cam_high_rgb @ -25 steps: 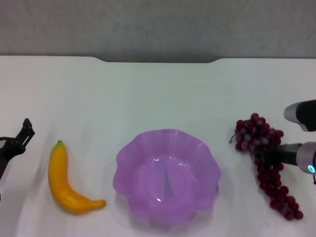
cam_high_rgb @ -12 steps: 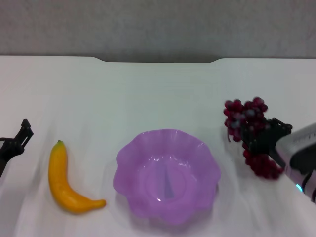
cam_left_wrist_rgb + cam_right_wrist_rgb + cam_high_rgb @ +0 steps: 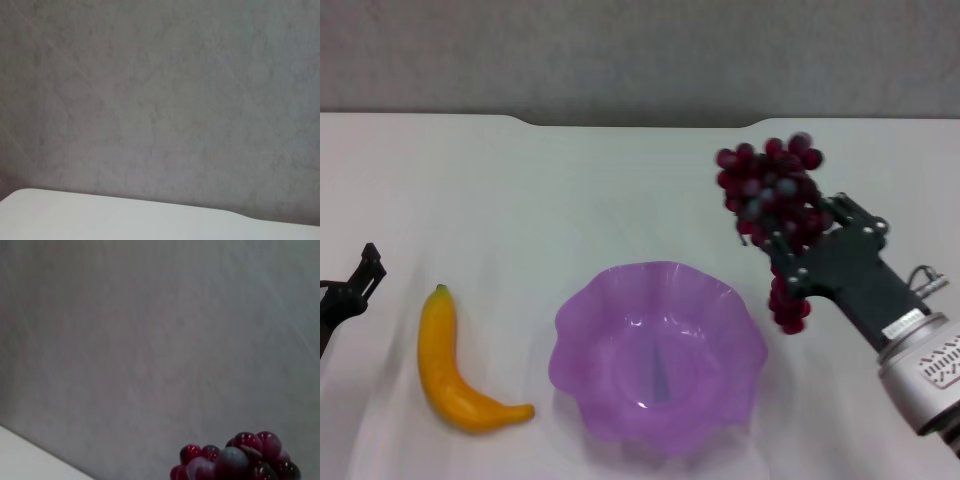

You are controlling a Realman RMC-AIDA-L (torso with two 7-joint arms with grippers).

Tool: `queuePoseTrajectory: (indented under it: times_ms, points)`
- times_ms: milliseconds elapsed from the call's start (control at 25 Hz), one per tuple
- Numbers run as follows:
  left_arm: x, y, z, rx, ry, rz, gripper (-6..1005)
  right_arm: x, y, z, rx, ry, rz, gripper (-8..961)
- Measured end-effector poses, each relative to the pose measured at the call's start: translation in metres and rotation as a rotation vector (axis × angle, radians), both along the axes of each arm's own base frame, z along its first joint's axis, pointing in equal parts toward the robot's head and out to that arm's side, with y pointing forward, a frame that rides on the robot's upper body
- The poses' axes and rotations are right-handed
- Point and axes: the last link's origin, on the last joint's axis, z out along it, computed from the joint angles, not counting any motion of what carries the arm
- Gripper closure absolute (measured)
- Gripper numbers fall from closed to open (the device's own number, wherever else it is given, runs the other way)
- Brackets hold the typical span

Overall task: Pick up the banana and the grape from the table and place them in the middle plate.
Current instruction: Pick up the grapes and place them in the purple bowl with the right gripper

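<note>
The grape point(image 3: 772, 205), clenched in the right gripper point(image 3: 808, 248) at right of frame, should be centred over the middle plate point(image 3: 582, 318) before release.

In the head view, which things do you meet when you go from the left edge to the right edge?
Left gripper at the table edge → banana → purple plate → grape bunch, lifted off the table → right gripper, shut on the bunch.
</note>
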Motion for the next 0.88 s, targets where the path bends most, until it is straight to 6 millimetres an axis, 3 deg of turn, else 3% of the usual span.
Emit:
queuePoseTrajectory:
  times_ms: [240, 360, 680, 880]
  points:
    - [0.001, 0.001, 0.000, -0.001, 0.000, -0.002, 108, -0.029, 0.001, -0.019, -0.110, -0.011, 0.015, 465]
    - [0.002, 0.002, 0.000, -0.001, 0.000, -0.005, 108, -0.033, 0.000, -0.030, -0.160, -0.037, 0.019, 468]
    - [0.002, 0.003, 0.000, 0.000, -0.001, -0.008, 108, -0.010, -0.005, -0.042, -0.223, -0.064, -0.041, 472]
    - [0.005, 0.005, 0.000, -0.001, -0.001, -0.014, 108, 0.002, 0.002, -0.046, -0.269, -0.059, -0.079, 473]
